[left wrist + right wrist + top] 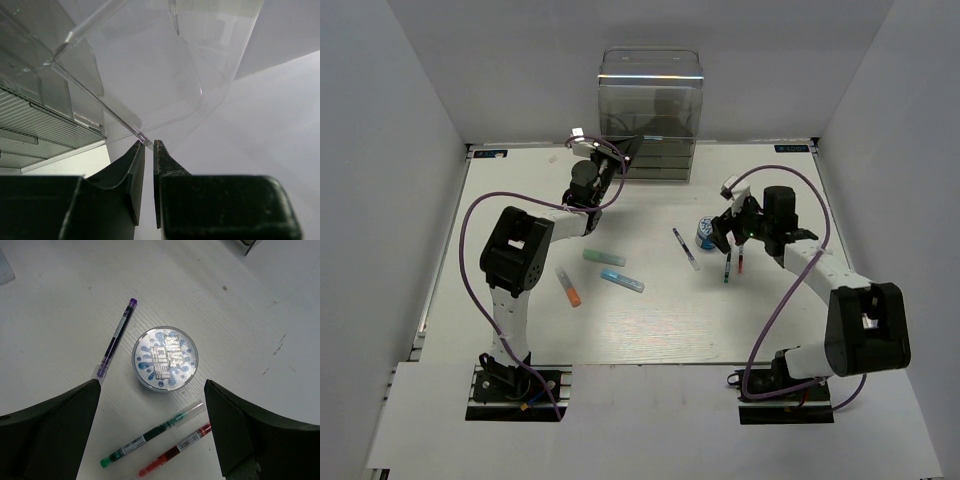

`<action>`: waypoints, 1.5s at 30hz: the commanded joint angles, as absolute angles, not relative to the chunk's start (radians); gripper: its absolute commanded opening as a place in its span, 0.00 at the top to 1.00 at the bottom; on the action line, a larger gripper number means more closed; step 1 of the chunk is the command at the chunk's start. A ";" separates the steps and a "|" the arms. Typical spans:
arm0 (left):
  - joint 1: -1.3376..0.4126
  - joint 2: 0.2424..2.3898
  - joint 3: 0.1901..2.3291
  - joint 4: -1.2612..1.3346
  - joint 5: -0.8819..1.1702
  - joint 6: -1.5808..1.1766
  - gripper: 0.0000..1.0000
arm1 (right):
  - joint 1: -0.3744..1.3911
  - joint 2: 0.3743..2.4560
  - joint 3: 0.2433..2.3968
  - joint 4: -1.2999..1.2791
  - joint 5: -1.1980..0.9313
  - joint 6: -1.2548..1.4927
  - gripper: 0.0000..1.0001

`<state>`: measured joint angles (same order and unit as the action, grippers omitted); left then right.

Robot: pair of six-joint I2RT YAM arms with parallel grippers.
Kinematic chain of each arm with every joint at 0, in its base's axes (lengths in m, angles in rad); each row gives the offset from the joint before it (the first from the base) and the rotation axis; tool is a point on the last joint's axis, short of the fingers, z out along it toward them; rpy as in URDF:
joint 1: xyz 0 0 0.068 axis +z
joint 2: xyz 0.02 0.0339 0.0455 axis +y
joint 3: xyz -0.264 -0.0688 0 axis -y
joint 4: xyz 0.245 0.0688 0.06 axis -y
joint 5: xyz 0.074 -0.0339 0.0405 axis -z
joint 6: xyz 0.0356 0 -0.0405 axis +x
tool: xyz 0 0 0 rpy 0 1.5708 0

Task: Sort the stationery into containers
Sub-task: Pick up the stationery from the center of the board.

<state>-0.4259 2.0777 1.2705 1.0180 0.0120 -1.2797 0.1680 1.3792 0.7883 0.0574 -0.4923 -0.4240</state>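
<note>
**Sorting job barely begun as stationery lay loose on the table**

None of the stationery had reached the clear organiser (650, 100) at the back of the table (650, 335), as far as the cameras showed. Its top compartment looked bare and all seven pieces remained outside it.

The teal marker (604, 258), light-blue marker (622, 281) and orange-capped marker (568, 286) lay well apart from the organiser on the left half. The purple pen (116, 337), green pen (150, 435) and red pen (175, 450) lay around the blue-and-white roll (165, 358) on the right.

The right gripper (151, 385) hung above the roll with its fingers spread wide on either side, holding nothing.

The left gripper (149, 145) was at the organiser's front, beside the grey drawers (40, 120). Its fingers were all but closed, with only a slit between them, and the corner of a clear panel (150, 75) sat at their tips. Whether they actually pinched that edge could not be told through the transparent plastic.

By this reckoning the whole sort was still ahead, starting with getting the organiser open.

The roll's face carried a blue splash pattern with block-like marks that could not be read. The green and red pens bore white barcode stickers, their print too small to make out.
</note>
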 commanded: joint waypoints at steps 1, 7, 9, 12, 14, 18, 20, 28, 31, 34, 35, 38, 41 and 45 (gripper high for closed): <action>-0.426 1.982 1.293 1.071 0.018 -1.273 0.77 | 0.193 1.407 0.833 0.118 -0.456 -0.403 0.10; -0.426 1.982 1.293 1.062 0.018 -1.273 0.77 | 0.228 1.514 0.856 0.132 -0.437 -0.358 0.10; -0.426 1.973 1.293 1.052 0.018 -1.273 0.77 | 0.235 1.548 0.873 0.137 -0.396 -0.353 0.10; -0.426 1.973 1.293 1.052 0.018 -1.273 0.77 | 0.245 1.571 0.877 0.153 -0.342 -0.334 0.10; -0.426 1.973 1.293 1.052 0.018 -1.273 0.77 | 0.250 1.577 0.870 0.176 -0.310 -0.339 0.10; -0.426 1.973 1.284 1.052 0.018 -1.273 0.77 | 0.253 1.545 0.854 0.196 -0.311 -0.347 0.10; -0.426 1.973 1.284 1.052 0.018 -1.273 0.77 | 0.256 1.520 0.839 0.212 -0.296 -0.357 0.10; -0.426 1.973 1.284 1.052 0.018 -1.273 0.77 | 0.256 1.569 0.857 0.210 -0.209 -0.351 0.10; -0.426 1.973 1.275 1.052 0.018 -1.273 0.77 | 0.256 1.601 0.868 0.196 -0.204 -0.347 0.11; -0.426 1.973 1.275 1.052 0.018 -1.273 0.77 | 0.256 1.615 0.885 0.189 -0.203 -0.344 0.12; -0.426 1.973 1.275 1.052 0.018 -1.273 0.77 | 0.258 1.624 0.885 0.187 -0.209 -0.344 0.12; -0.426 1.973 1.275 1.052 0.018 -1.273 0.77 | 0.256 1.634 0.897 0.169 -0.224 -0.337 0.17; -0.426 1.973 1.275 1.052 0.018 -1.273 0.77 | 0.256 1.641 0.905 0.153 -0.242 -0.336 0.28; -0.426 1.973 1.275 1.052 0.028 -1.273 0.77 | 0.258 1.611 0.913 0.140 -0.285 -0.357 0.63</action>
<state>-0.4259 2.0773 1.2705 1.0134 0.0151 -1.2793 0.2539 1.6382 0.8642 0.1417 -0.2409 -0.3470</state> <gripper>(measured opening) 0.237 0.714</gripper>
